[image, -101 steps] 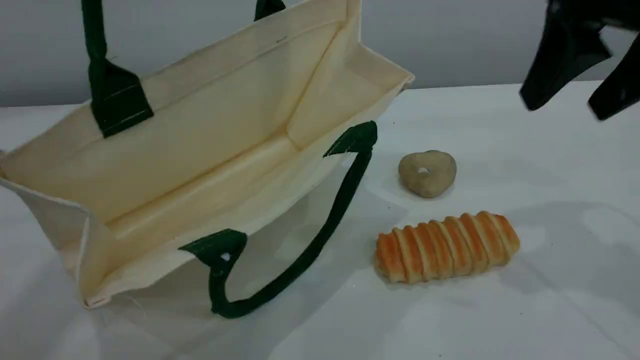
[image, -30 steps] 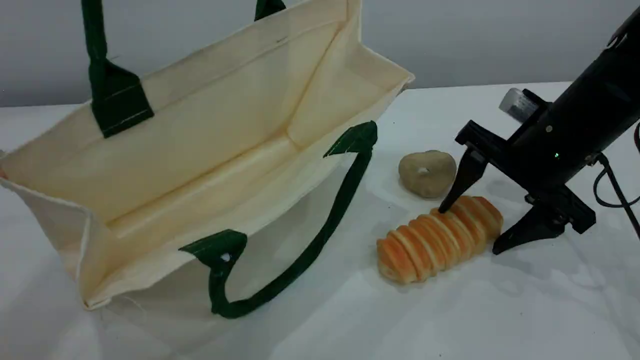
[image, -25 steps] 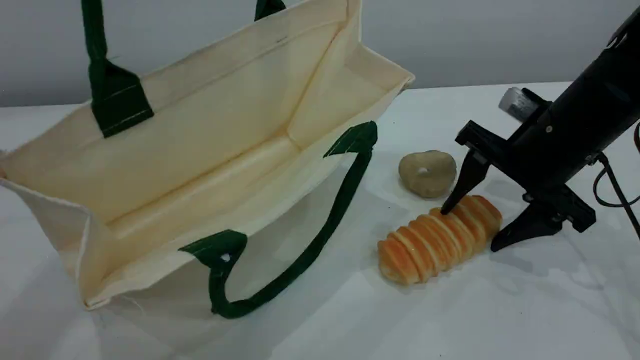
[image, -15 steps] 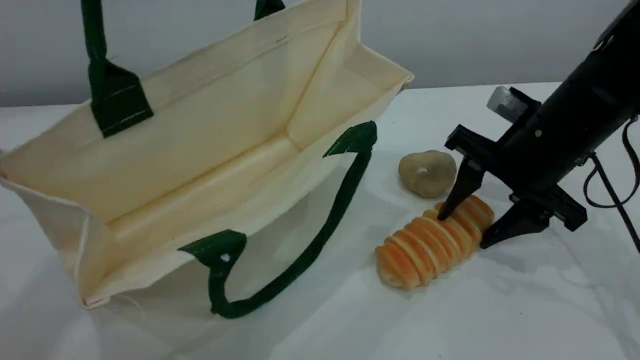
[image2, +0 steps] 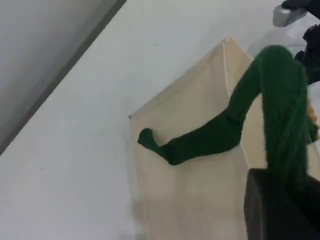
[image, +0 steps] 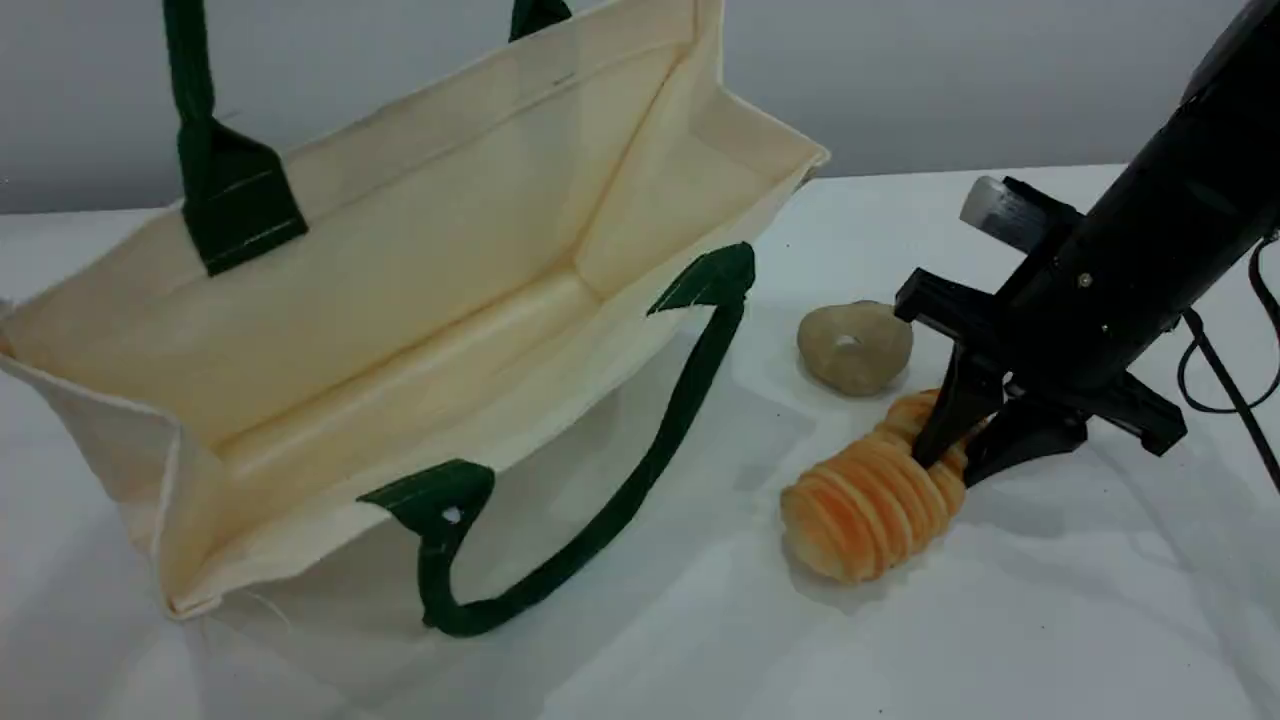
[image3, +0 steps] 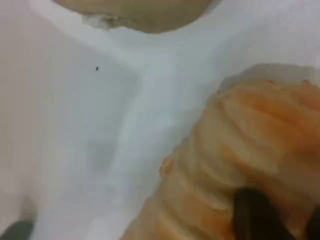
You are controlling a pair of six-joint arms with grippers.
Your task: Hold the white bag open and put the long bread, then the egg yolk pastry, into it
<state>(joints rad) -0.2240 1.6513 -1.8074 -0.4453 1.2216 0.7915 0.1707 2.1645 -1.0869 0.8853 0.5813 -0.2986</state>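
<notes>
A: What's diff vs half a sec back?
B: The R gripper (image: 953, 468). Its fingers were spread wide astride the oblong orange-golden ridged loaf (image: 868, 503); now they're pinched in tight on its far end, squeezing it. Loaf has swung too, near end now more twd camera, ridges bunched. R wrist view: a dark fingertip (image3: 256, 216) is dug into the crust.

A: Loaf off the table?
B: Near end looks down on the white tabletop (image: 1000, 640); far end, can't tell. It lies R of the bag, just in front of the pastry.

A: Rest of scene?
B: No change. The small round beige-tan pastry (image: 855, 346) is in the same spot, close to the gripper's body; touching or not, can't tell. The large cream-white canvas tote bag (image: 450, 230) gapes as before. The L gripper (image2: 286, 205) is clenched on the far dark green strap handle (image2: 270, 100), strap pulled up past the scene view's top edge.

A: Counts?
B: 1 bag. 2 handles: far one raised, near green strap handle (image: 640, 470) flopped down the front onto the table. 1 loaf. 1 pastry. 2 grippers, only the R one in scene view.
</notes>
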